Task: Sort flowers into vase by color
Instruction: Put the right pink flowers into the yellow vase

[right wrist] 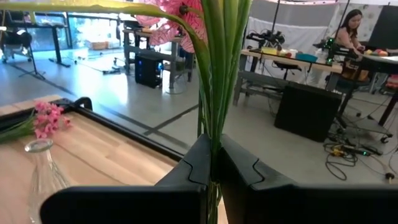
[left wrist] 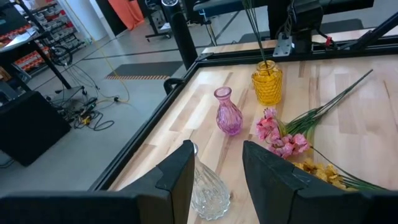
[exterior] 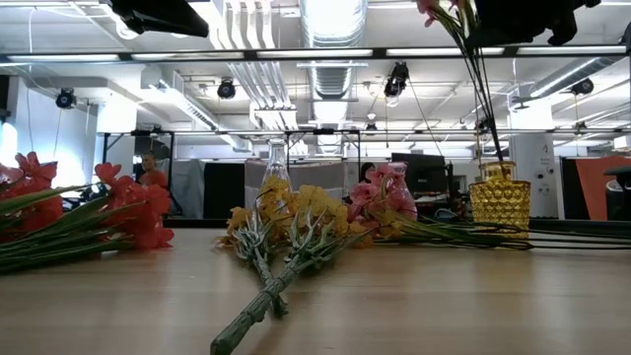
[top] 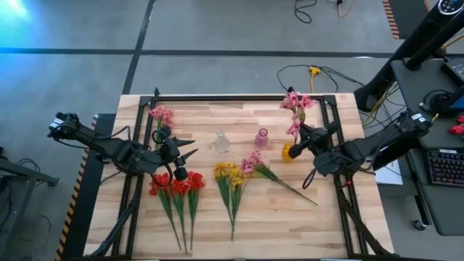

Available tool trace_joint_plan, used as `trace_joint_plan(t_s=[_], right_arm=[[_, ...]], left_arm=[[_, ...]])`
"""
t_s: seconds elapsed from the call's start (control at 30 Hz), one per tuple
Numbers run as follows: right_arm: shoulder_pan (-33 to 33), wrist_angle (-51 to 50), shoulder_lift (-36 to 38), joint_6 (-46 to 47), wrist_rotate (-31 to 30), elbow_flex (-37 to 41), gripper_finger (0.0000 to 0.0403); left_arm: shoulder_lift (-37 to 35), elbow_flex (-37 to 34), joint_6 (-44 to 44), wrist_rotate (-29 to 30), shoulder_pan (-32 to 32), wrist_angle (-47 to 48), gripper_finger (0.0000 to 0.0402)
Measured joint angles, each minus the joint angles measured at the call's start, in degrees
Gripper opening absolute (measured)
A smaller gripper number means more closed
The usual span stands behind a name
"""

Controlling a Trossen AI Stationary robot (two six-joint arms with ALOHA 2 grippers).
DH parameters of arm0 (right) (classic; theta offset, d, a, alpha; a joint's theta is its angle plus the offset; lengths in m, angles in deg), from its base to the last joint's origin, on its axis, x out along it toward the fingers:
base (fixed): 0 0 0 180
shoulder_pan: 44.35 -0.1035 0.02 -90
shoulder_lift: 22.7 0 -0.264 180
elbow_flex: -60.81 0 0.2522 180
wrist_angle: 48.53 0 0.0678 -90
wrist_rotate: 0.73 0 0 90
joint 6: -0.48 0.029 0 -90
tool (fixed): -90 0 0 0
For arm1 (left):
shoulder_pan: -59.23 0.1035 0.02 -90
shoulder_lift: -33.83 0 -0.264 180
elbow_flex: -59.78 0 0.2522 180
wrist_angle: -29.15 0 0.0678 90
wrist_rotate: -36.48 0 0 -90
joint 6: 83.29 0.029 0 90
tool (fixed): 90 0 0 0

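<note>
Right gripper (top: 299, 143) sat just above the yellow vase (top: 288, 152), fingers (right wrist: 198, 163) clamped tight on pink flower stems (right wrist: 214, 74) standing in that vase, blossoms (top: 296, 101) up beyond it. Purple vase (top: 262, 138) was just left of the yellow vase, clear vase (top: 222, 142) further left. Loose pink sprig (top: 255, 165) lay just in front of the yellow vase, yellow flowers (top: 229, 176) left of that, red flowers (top: 175, 185) far left on the desk (top: 290, 225). Another pink sprig (top: 161, 114) lay at the far-left back. Left gripper (top: 187, 154) hovered well left of the yellow vase, fingers (left wrist: 179, 174) partly apart, holding nothing.
</note>
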Motion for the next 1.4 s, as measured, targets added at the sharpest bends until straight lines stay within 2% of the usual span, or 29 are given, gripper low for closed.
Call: trace_joint_plan(t_s=[0.27, 0.93, 1.4], right_arm=[[0.01, -0.15, -2.78, 2.18, 0.01, 0.19, 0.0013], [0.06, -0.15, -2.65, 4.2, 3.19, 0.17, 0.0016], [0.04, -0.05, -2.21, 4.2, 3.08, 0.08, 0.0133]], left_arm=[[0.0, -0.02, 0.0, 0.0, 0.0, 0.0, 0.012], [0.0, -0.02, 0.42, 0.0, 0.0, 0.03, 0.012], [0.0, -0.02, 0.42, -0.02, 0.0, 0.03, 0.012]])
